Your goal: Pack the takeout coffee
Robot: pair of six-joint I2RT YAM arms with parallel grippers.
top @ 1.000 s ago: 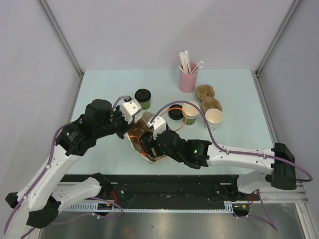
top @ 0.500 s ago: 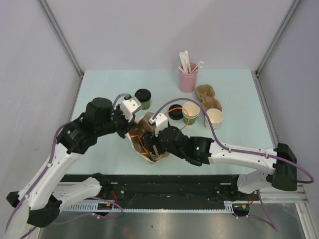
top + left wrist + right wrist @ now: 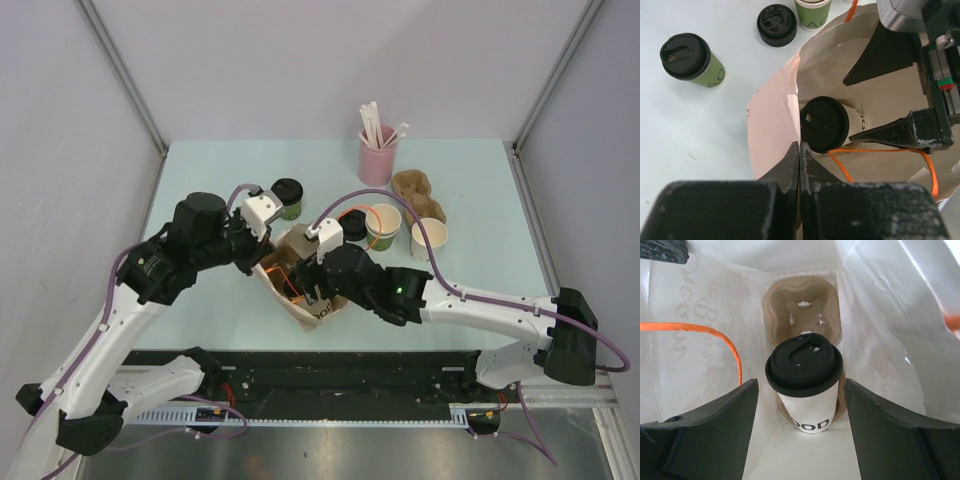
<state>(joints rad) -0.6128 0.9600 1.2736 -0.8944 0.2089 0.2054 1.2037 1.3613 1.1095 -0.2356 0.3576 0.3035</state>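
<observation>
A brown paper bag (image 3: 322,308) lies open mid-table. My left gripper (image 3: 800,145) is shut on its rim (image 3: 796,107). Inside the bag, a white cup with dark lettering and a black lid (image 3: 805,385) stands upright in a cardboard carrier (image 3: 802,307). My right gripper (image 3: 800,382) reaches into the bag, open. Its fingers (image 3: 715,430) flank the cup with a gap on each side. The white cup (image 3: 827,122) also shows in the left wrist view. A green lidded cup (image 3: 288,198) stands outside the bag, beyond the left gripper.
A loose black lid (image 3: 352,228), an open green cup (image 3: 383,225) and an open white cup (image 3: 429,238) stand right of the bag. Behind them are a second cardboard carrier (image 3: 418,195) and a pink cup of straws (image 3: 377,155). The bag's orange handle (image 3: 715,335) loops inside it.
The right wrist has shifted slightly toward the far side over the bag, and its jaws have narrowed a little. The left gripper still holds the bag's rim.
</observation>
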